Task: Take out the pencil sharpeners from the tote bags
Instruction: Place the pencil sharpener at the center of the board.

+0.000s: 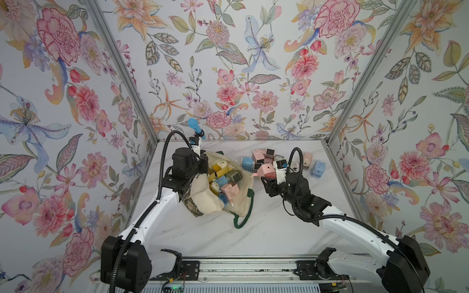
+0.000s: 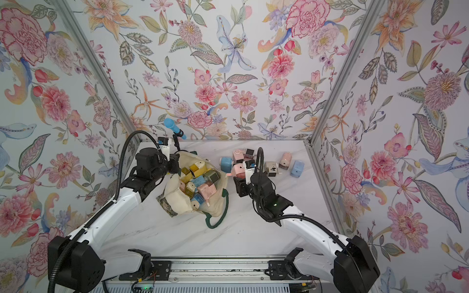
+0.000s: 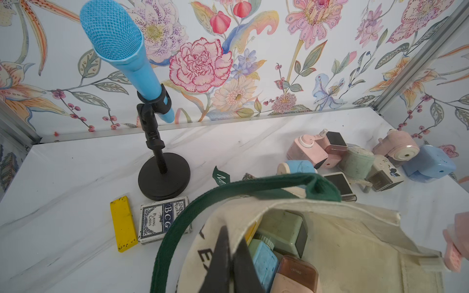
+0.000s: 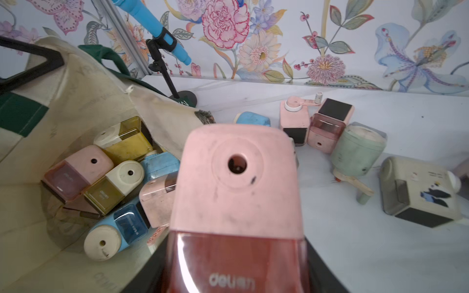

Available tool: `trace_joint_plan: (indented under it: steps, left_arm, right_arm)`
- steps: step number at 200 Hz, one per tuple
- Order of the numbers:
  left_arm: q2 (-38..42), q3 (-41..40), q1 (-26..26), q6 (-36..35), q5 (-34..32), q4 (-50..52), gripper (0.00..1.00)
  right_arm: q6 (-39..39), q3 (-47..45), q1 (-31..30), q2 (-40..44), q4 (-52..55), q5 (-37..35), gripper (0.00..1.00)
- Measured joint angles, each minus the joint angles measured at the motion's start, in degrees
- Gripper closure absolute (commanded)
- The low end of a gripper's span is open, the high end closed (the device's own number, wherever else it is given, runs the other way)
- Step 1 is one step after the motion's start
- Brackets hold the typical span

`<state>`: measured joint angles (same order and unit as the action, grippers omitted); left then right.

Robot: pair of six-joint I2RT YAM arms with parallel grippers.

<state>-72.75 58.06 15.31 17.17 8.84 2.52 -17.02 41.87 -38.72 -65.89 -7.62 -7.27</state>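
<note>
Right up close we see a pink sharpener (image 4: 236,192) with its pencil hole facing us. The right end effector (image 4: 233,269) is grasping it, with one dark finger on each side. In both top views it is out of the bag, between the tote (image 1: 203,205) and the loose sharpeners (image 1: 262,156). It is held clear of the tabletop (image 1: 253,236).

The tote lies slumped on the tabletop, a bit nearer the left edge than the right. Its mouth gapes wide open. The left end effector (image 3: 232,243) is clenched on the tote's cloth rim. One green handle (image 3: 193,215) arches over the mouth. The other handle (image 1: 241,220) lies flat on the tabletop toward the front edge.

Inside the tote we see many sharpeners (image 1: 224,182) heaped together. They are yellow, blue, pink and green.

The loose sharpeners lie in a bunch near the back edge, right of the middle. They are pink, blue, green and cream. A blue one (image 1: 317,168) lies closest to the right edge.

A blue mic (image 3: 114,35) stands on a black stand (image 3: 163,177) by the back left corner. A yellow bar (image 3: 123,223) and a box of cards (image 3: 163,219) lie just beside the stand's foot.
</note>
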Motion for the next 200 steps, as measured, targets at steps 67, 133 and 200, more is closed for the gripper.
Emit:
trace_joint_plan:
  steps: [67,133,200]
  left_arm:
    - [0.00,0.00,0.09,-0.02,0.15,-0.02,1.00]
    - [0.00,0.00,0.09,-0.02,-0.13,-0.17,1.00]
    - [0.00,0.00,0.09,-0.02,-0.17,-0.17,1.00]
  right_arm:
    - [-3.80,-2.12,4.09,0.48,-4.11,3.91,0.63]
    - [-4.26,-3.82,3.56,-0.02,-9.88,12.94,0.62]
    - [-5.64,-7.54,6.80,8.13,-11.04,8.90,0.61]
